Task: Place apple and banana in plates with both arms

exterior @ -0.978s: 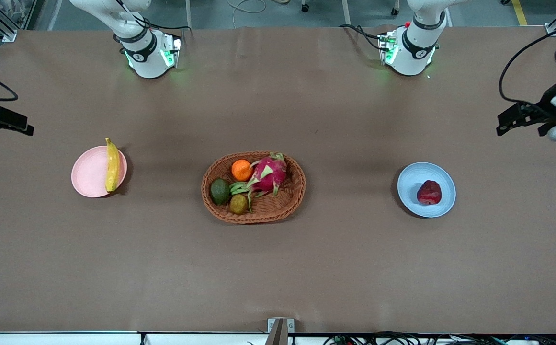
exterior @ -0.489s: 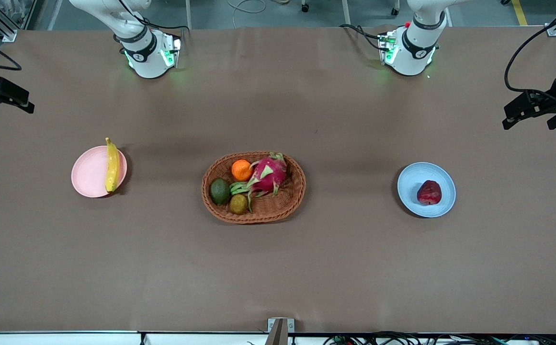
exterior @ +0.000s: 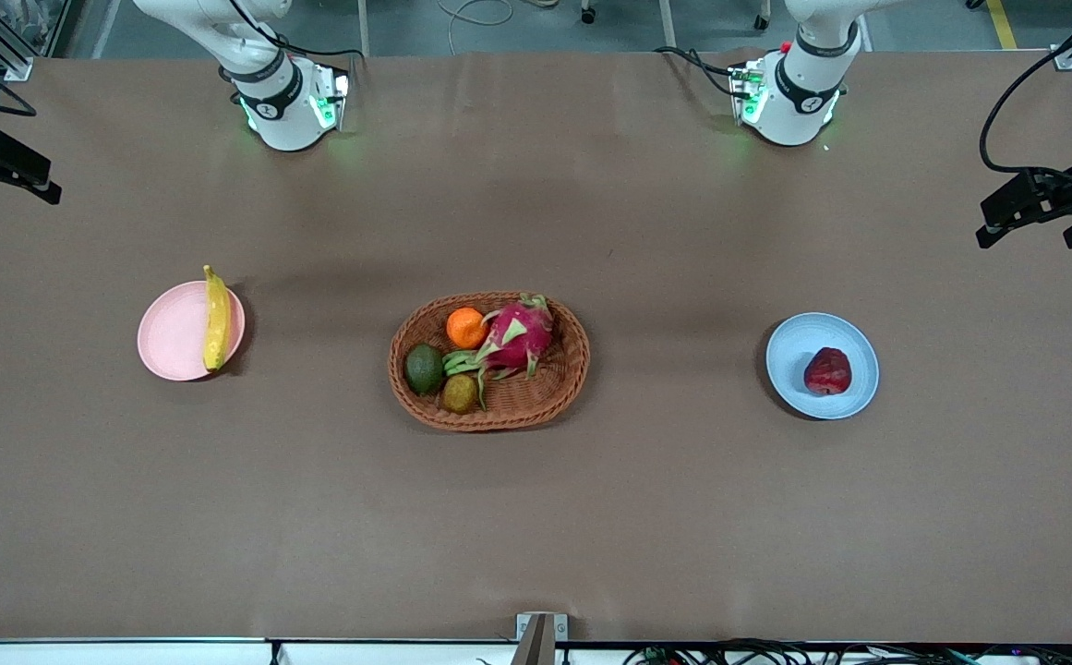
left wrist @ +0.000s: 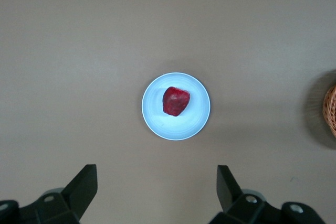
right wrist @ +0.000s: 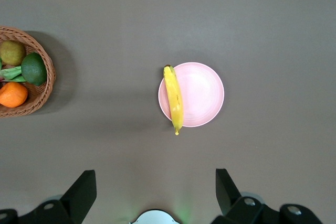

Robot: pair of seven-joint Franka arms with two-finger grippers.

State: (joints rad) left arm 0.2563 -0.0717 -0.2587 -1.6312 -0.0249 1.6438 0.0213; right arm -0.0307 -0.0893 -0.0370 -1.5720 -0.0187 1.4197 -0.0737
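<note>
Left gripper: fingers spread wide, holding nothing, high over the table's left-arm end, looking down on the apple. Right gripper: fingers equally wide apart, empty, raised over the right-arm end. In the front view, both grippers cut off at the frame edges.

Apple resting in the blue plate. Banana lying across the pink plate along its basket-side rim, one tip past the edge. Wicker basket between the plates, only partly visible in either wrist view. No readable writing.
</note>
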